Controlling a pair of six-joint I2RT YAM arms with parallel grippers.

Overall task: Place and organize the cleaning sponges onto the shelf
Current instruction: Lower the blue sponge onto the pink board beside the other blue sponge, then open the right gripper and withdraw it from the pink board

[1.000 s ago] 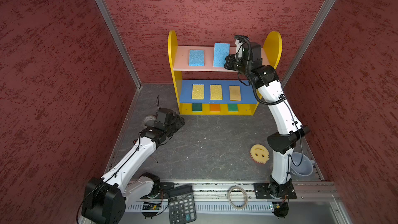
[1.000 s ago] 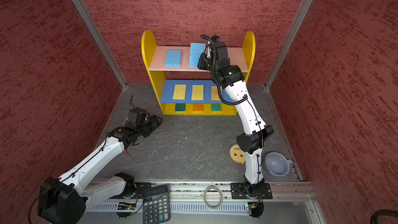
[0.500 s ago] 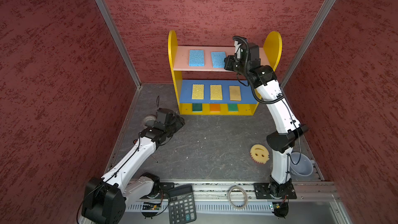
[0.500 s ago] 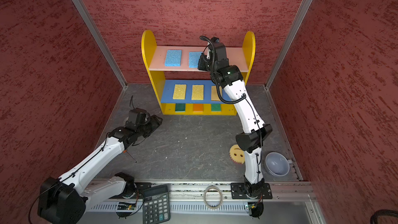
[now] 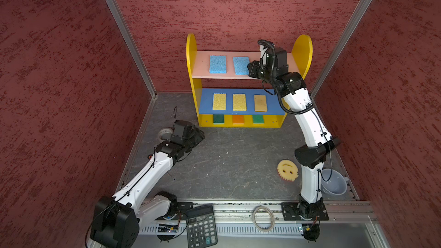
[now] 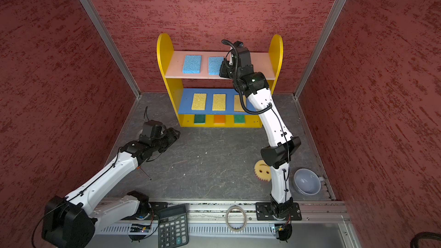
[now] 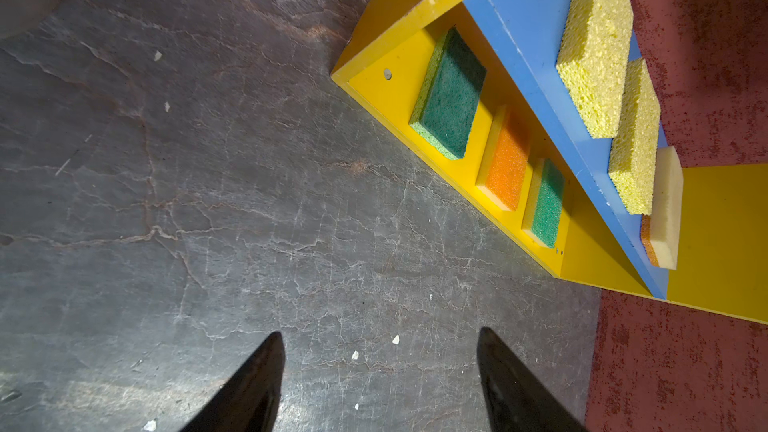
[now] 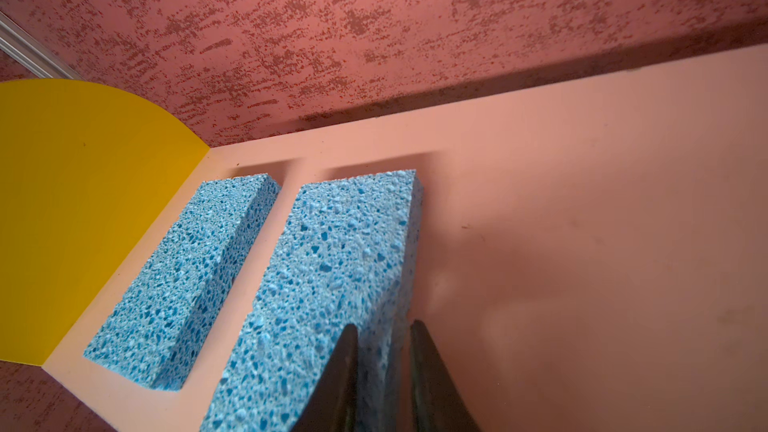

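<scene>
A blue sponge (image 8: 332,263), likely soft and light, is lying flat atop the shelf (image 5: 201,67); pinch its long edges. The right hand (image 8: 384,326) is straddling one edge, grip impossible to tell; the left hand (image 7: 379,332) is hovering open.

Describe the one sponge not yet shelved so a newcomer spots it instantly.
From the yellow-sided shelf, come forward over the grey floor toward the right arm's base. There lies the smiley sponge: round, yellow, scallop-edged, unlike the rectangular sponges on the shelf.
</scene>
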